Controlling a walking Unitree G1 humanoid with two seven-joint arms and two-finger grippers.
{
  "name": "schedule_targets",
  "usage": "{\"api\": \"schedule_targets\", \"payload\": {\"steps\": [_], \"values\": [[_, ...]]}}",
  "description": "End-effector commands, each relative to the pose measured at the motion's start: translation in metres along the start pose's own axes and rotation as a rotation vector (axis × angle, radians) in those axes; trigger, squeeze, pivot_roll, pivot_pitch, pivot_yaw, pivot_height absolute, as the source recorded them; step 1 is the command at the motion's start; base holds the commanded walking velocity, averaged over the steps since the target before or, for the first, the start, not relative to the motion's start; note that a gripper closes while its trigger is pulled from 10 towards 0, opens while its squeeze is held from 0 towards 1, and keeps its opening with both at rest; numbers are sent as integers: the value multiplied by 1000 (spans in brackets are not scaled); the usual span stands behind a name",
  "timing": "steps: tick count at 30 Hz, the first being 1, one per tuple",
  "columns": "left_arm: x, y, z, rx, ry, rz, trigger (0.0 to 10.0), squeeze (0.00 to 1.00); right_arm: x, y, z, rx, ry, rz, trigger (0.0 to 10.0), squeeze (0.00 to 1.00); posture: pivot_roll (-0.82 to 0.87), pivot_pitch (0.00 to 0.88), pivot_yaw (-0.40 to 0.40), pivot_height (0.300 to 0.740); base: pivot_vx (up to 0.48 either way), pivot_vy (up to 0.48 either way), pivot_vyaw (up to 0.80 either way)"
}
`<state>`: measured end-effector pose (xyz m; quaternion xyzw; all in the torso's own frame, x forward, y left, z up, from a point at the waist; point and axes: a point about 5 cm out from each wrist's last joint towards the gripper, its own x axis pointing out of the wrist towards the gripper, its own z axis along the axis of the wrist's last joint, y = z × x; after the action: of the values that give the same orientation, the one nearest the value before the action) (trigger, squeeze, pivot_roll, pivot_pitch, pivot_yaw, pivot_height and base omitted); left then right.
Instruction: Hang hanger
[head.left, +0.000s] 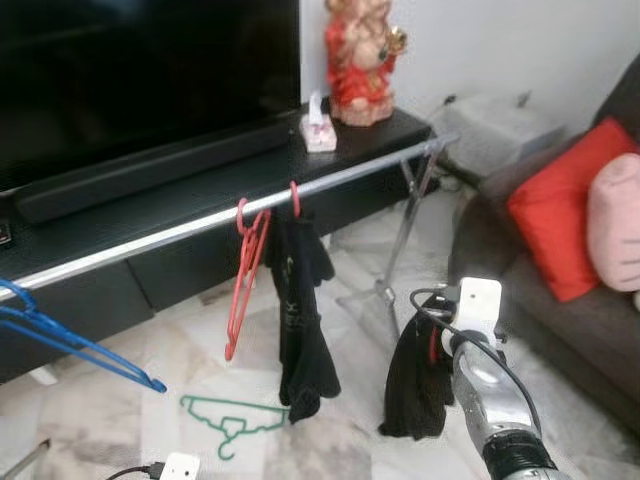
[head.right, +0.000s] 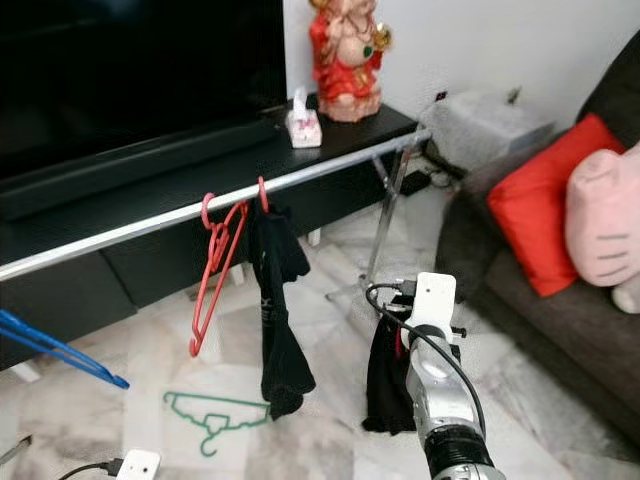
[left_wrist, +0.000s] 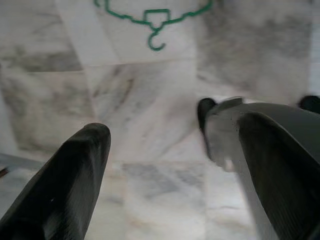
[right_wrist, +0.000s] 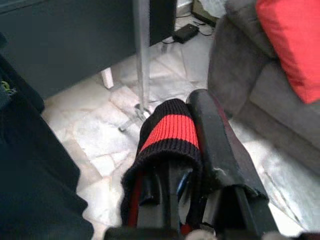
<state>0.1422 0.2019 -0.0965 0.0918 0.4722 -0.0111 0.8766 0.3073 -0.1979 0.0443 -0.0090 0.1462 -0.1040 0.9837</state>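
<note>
Presently, right gripper (right_wrist: 200, 150) clamps a black garment with a red stripe (right_wrist: 170, 131), hanging vertically at 5 o'clock of the rail (head.left: 330, 180); left gripper (left_wrist: 160, 150) is spread over the floor

Red hanger (head.left: 243, 280) on silver rail (head.left: 200, 228)

marble floor (head.left: 90, 420), green hanger (head.left: 232, 415) lying flat

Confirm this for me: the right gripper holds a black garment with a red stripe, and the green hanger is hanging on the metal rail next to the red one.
Not quite. The green hanger lies on the marble floor, below the metal rail, as the left eye view shows. The rest stands: the right gripper holds the black garment with a red stripe, and the red hanger hangs on the rail.
</note>
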Motion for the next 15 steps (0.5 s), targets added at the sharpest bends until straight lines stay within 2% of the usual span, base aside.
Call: {"api": "schedule_targets", "payload": {"steps": [1, 9, 15], "values": [[-1, 0, -3, 17, 6, -8, 10000, 0, 2, -1, 9, -4, -39, 0, 10000, 0, -66, 0, -11, 740, 0, 0, 0], [-2, -2, 6, 53, -117, -15, 10000, 0, -1, -2, 3, -17, -27, 5, 10000, 0, -56, 0, -18, 740, 0, 0, 0], [-3, -5, 10, 84, -171, -20, 10000, 0, -1, -4, 1, -24, -21, 8, 10000, 0, -49, 0, -25, 740, 0, 0, 0]]}}
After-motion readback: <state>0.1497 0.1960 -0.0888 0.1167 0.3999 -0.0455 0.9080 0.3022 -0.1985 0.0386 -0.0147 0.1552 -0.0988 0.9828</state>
